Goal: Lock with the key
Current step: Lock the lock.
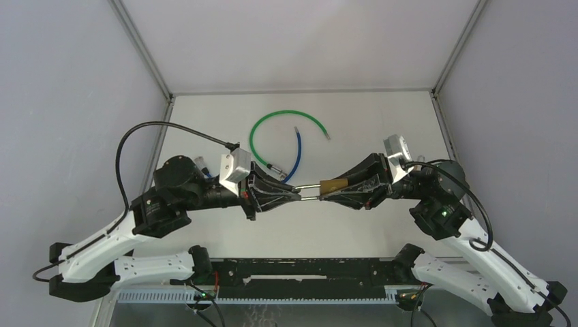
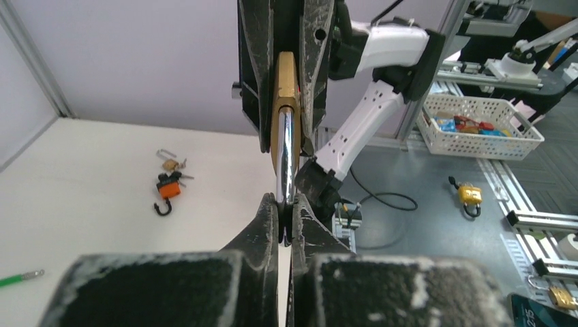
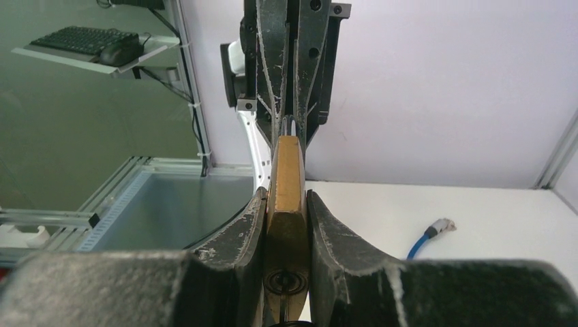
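Note:
A brass padlock (image 1: 332,184) hangs in the air between my two arms, above the middle of the table. My right gripper (image 1: 324,193) is shut on its brass body (image 3: 286,184), one finger on each flat side. The silver shackle (image 2: 287,157) points toward the left arm, and my left gripper (image 2: 285,204) is shut on its end. In the right wrist view the keyhole (image 3: 286,281) faces the camera with a dark thin piece in it that runs off the bottom edge. I cannot tell whether that piece is the key.
A green cable (image 1: 272,119) and a blue cable (image 1: 298,153) lie on the table behind the grippers. A small orange padlock with keys (image 2: 167,187) lies on the table further off. Beyond the table edge stand a white basket (image 2: 477,122) and a yellow padlock (image 2: 470,196).

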You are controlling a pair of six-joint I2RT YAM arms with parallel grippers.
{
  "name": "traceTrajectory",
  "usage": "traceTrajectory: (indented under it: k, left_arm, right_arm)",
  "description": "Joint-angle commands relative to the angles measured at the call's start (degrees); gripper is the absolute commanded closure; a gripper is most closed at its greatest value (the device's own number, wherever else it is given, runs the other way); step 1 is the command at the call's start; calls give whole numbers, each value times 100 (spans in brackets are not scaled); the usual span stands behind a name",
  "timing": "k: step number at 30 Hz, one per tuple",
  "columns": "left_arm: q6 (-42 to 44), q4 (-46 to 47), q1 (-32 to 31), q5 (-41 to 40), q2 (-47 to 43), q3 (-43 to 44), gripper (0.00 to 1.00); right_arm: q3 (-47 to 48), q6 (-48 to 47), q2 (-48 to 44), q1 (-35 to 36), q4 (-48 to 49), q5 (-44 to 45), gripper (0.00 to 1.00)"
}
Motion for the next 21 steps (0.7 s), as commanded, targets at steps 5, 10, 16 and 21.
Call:
traceTrajectory:
  k: [5,10,16,21]
  left_arm:
    - [-113,1213,-129,-305,397,-400,100]
    - [467,1243,-182,-632,485,-386,100]
    - [955,1304,-474,-492,544,-289,100]
    - [1208,1203,-683,-493,567,-149,100]
  right_arm:
    - [-107,184,137,264,1207,670,100]
    - [-45,480,187,155,1294,210,100]
    - [73,510,178,27,1132,-501,100]
    - [305,399,226,-44,854,-1154,100]
